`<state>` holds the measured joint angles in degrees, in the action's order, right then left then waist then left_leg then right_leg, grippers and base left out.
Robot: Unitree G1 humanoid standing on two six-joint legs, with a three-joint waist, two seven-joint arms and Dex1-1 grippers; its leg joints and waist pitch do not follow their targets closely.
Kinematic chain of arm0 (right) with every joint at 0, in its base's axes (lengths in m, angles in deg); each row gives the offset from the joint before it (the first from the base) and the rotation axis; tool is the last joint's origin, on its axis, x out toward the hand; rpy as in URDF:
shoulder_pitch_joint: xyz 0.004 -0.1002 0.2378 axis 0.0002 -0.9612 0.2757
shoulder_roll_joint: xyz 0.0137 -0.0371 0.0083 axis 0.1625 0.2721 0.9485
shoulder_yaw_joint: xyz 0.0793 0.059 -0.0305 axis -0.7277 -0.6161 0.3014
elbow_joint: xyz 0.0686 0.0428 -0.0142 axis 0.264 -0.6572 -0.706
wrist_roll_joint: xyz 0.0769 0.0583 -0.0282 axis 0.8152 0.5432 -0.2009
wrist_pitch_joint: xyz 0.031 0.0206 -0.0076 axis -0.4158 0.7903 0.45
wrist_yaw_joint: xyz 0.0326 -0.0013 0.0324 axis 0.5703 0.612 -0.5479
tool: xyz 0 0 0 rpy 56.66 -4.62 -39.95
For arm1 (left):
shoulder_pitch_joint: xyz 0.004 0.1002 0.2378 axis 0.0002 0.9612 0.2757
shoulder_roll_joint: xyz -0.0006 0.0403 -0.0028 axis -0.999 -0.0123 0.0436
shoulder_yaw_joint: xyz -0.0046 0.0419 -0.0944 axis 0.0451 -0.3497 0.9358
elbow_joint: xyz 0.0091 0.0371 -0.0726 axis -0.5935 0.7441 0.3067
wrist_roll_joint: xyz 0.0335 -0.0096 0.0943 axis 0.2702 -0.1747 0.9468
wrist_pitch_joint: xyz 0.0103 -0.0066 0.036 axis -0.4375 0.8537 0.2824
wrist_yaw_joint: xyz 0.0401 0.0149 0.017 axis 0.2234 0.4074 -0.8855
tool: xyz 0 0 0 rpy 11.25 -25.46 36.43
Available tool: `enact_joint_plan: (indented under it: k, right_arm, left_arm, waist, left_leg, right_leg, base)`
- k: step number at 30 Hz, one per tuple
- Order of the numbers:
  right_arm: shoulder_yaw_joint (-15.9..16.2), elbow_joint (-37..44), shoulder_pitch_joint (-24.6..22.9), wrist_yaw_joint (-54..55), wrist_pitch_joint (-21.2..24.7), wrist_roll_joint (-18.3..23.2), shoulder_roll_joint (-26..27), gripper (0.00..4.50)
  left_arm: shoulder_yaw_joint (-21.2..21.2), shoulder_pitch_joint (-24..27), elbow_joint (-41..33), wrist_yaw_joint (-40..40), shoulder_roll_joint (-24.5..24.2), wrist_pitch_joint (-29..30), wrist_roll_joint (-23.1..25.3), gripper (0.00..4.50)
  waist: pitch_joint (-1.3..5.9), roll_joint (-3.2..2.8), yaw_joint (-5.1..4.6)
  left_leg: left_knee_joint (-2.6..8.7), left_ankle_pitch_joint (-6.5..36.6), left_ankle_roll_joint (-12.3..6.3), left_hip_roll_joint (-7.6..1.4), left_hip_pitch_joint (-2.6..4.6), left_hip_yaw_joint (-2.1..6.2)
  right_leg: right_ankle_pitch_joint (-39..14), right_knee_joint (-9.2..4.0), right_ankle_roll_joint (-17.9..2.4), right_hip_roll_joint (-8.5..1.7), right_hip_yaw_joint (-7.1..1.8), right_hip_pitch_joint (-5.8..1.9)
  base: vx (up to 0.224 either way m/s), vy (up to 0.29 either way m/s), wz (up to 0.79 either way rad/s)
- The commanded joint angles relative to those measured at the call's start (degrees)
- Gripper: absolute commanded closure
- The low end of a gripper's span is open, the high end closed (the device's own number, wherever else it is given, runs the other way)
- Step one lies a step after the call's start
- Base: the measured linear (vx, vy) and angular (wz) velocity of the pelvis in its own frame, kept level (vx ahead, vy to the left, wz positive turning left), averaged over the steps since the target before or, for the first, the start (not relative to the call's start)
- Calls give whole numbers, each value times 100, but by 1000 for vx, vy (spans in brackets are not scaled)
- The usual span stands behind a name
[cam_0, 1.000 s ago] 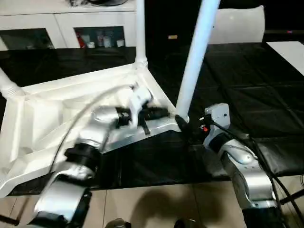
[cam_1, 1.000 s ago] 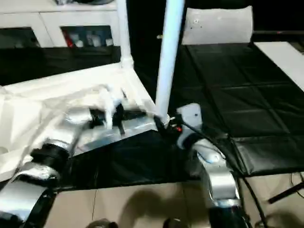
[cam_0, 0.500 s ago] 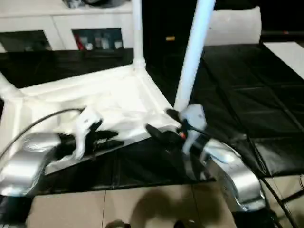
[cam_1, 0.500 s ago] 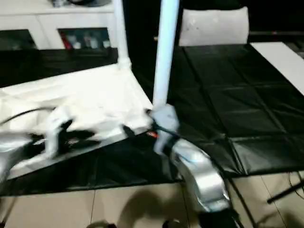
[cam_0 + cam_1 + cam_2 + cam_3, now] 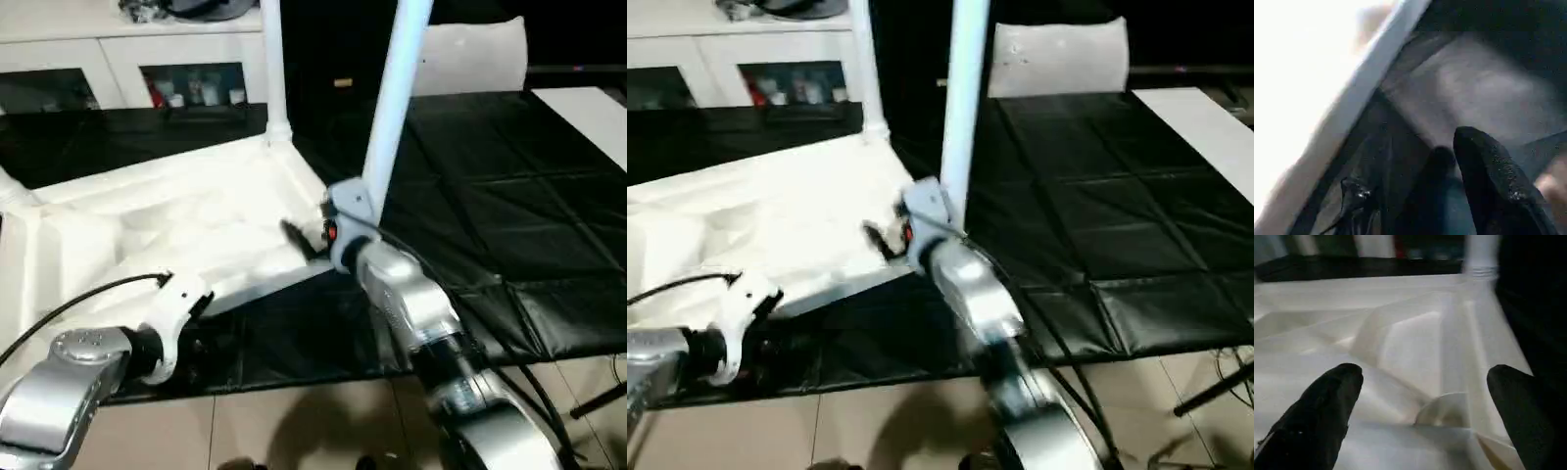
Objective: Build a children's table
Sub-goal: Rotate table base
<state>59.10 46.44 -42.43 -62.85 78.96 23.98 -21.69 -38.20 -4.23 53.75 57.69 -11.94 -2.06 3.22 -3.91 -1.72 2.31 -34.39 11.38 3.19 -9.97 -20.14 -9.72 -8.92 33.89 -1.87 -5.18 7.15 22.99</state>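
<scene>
Tabletop (image 5: 167,220) lay underside-up at near left of black work table (image 5: 509,206), legs (image 5: 392,98) standing in far and near right corners. Right gripper (image 5: 1422,411) spread wide over ribbed underside. Left gripper (image 5: 1449,196) near front edge; finger state unclear.

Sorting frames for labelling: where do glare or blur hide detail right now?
Left wrist view: the tabletop is blown out to plain white, the rest smeared. Right wrist view: the two black fingers are soft and out of focus. Right eye view: the right forearm is streaked by motion.
</scene>
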Motion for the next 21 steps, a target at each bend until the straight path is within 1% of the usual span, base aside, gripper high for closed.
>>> enact_joint_plan:
  k: [1, 3, 5, 7, 8, 10, 11, 13, 14, 15, 16, 17, 18, 19, 20, 21]
  right_arm:
    - [-497, -457, 91, 698, -232, 29, -138, 0]
    - [-616, -685, 162, 1048, -397, -25, -231, 0]
    - [-680, -831, 210, 1257, -510, -64, -313, 0]
    - [-851, -1101, 302, 1544, -702, -71, -496, 0]
    - [-949, -1256, 358, 1660, -815, -69, -599, 0]
    - [-1072, -1461, 425, 1752, -972, -79, -818, 0]
    - [-1099, -1569, 465, 1768, -1051, -88, -878, 0]
    - [-1161, -1718, 515, 1776, -1165, -96, -1036, 0]
    - [-1184, -1763, 530, 1783, -1197, -92, -1082, 0]
    - [-1256, -1871, 557, 1789, -1275, -74, -1256, 0]
    - [-1281, -1927, 569, 1793, -1319, -67, -1332, 0]
    - [-1302, -1965, 571, 1807, -1348, -64, -1402, 0]
    - [-1308, -2033, 573, 1726, -1468, -54, -1521, 0]
    - [-1302, -2061, 572, 1654, -1541, -48, -1574, 0]
    - [-1263, -1993, 529, 1303, -1685, -11, -1626, 0]
    - [-1185, -1817, 435, 714, -1841, 64, -1647, 0]
  left_arm:
    - [-76, 51, 94, -239, -61, -135, 198, 212]
    - [-21, 16, 178, -375, 20, -268, 231, 212]
    - [-14, -25, 234, -453, 42, -362, 263, 212]
    - [6, -121, 368, -579, 104, -544, 305, 212]
    - [-5, -171, 442, -633, 122, -624, 333, 212]
    - [-38, -246, 562, -675, 147, -806, 375, 212]
    - [-47, -262, 587, -695, 161, -857, 381, 212]
    - [-63, -322, 651, -741, 208, -959, 384, 212]
    - [-71, -343, 673, -751, 220, -1003, 386, 212]
    - [-85, -433, 764, -797, 289, -1131, 389, 212]
    - [-89, -476, 810, -829, 323, -1180, 381, 212]
    - [-99, -520, 863, -853, 353, -1235, 382, 212]
    - [-77, -596, 963, -946, 461, -1359, 352, 212]
    - [-55, -630, 1008, -1002, 527, -1417, 329, 212]
    - [11, -641, 1025, -1086, 669, -1547, 263, 212]
    - [113, -589, 987, -1152, 847, -1683, 146, 212]
  waist:
    - [366, -157, -34]
    - [370, -172, 19]
    - [373, -164, 48]
    - [374, -170, 68]
    - [376, -169, 79]
    - [374, -158, 110]
    - [382, -149, 147]
    - [394, -144, 181]
    - [404, -140, 186]
    - [420, -122, 184]
    - [426, -129, 190]
    - [439, -112, 185]
    - [453, -112, 188]
    - [452, -100, 179]
    - [465, -105, 181]
    - [474, -73, 186]
  left_leg:
    - [492, 2002, 195, -287, 65, 159]
    - [491, 2145, 263, -287, 122, 142]
    - [492, 2171, 277, -280, 120, 137]
    - [492, 2258, 279, -267, 112, 139]
    - [480, 2326, 277, -263, 140, 130]
    - [470, 2334, 255, -255, 138, 123]
    - [463, 2277, 237, -257, 138, 114]
    - [462, 2125, 224, -260, 114, 112]
    - [462, 2016, 202, -255, 77, 121]
    - [455, 1908, 185, -254, 66, 117]
    - [449, 1857, 172, -252, 67, 114]
    - [436, 1725, 151, -250, 44, 109]
    - [421, 1554, 100, -242, 18, 100]
    - [416, 1505, 62, -230, 1, 91]
    - [389, 1413, 1, -221, -4, 82]
    - [376, 1270, -85, -230, -48, 80]
  right_leg:
    - [-2070, -423, -859, -347, -380, -227]
    - [-2034, -434, -812, -333, -379, -195]
    - [-1961, -424, -818, -327, -390, -199]
    - [-2016, -424, -790, -336, -390, -202]
    - [-2092, -444, -768, -340, -393, -180]
    - [-2159, -454, -732, -335, -389, -186]
    - [-2160, -450, -697, -339, -394, -193]
    - [-2007, -423, -701, -330, -391, -210]
    - [-1922, -402, -710, -336, -385, -239]
    - [-1804, -386, -735, -333, -382, -251]
    - [-1730, -380, -760, -332, -382, -251]
    - [-1532, -354, -822, -332, -385, -269]
    - [-1334, -329, -882, -336, -387, -285]
    - [-1321, -336, -898, -338, -381, -292]
    - [-1279, -332, -926, -341, -377, -300]
    - [-1212, -334, -946, -363, -375, -339]
  base:
    - [0, 0, 0]
    - [0, 0, 0]
    - [0, 0, 0]
    - [0, 0, 0]
    - [0, 0, 0]
    - [0, 0, 0]
    - [0, 0, 0]
    - [0, 0, 0]
    - [0, 0, 0]
    - [0, 0, 0]
    - [0, 0, 0]
    - [0, 0, 0]
    - [0, 0, 0]
    - [0, 0, 0]
    - [0, 0, 0]
    - [0, 0, 0]
